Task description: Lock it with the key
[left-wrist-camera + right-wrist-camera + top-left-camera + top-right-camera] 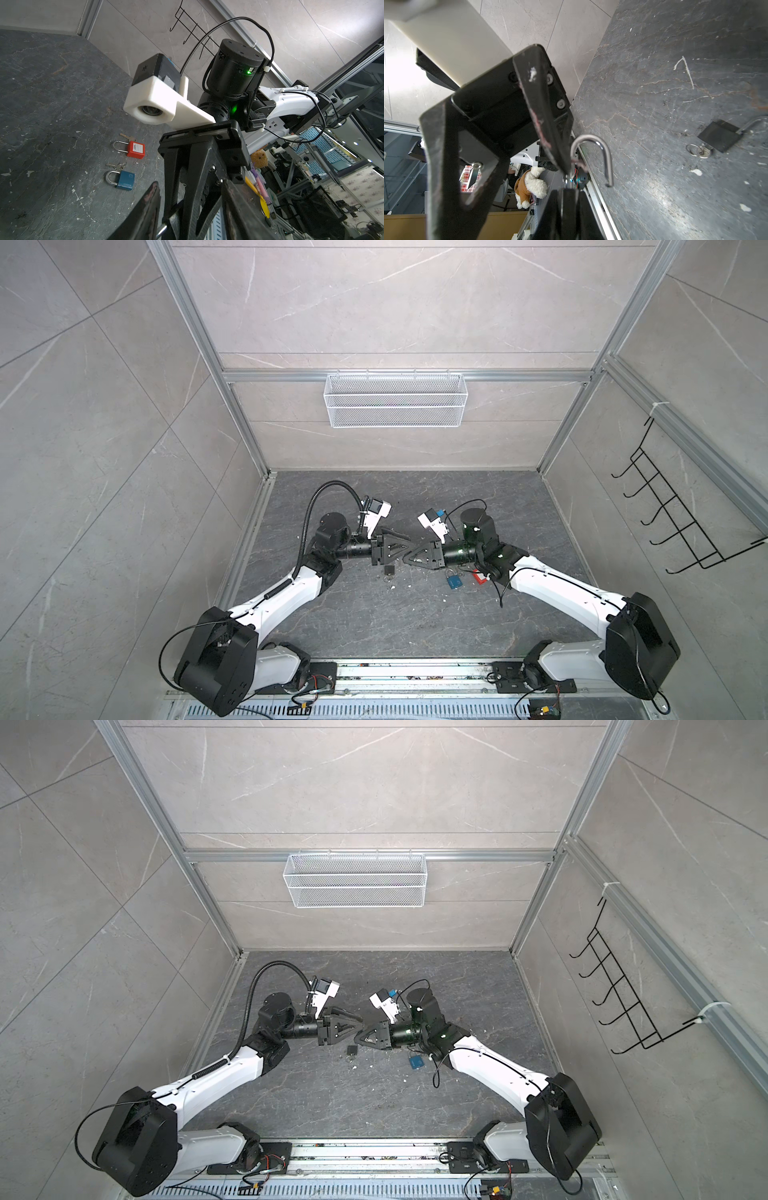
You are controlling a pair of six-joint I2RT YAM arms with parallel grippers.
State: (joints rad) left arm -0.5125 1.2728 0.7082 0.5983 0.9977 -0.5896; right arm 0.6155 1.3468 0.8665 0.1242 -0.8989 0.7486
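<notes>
Right gripper (568, 188) clamps the unlatched padlock (607, 158); left gripper (410, 544) at its 9 o'clock (jaws apart, one finger (537, 99) touching the hoop); closing and keying remain.

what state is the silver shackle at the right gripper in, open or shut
Open: the shackle ends in a free tip hanging in air, seated in nothing.

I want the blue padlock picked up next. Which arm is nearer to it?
Right. In a top view the right arm passes right by the blue padlock; the left arm ends at the middle, farther from it.
</notes>
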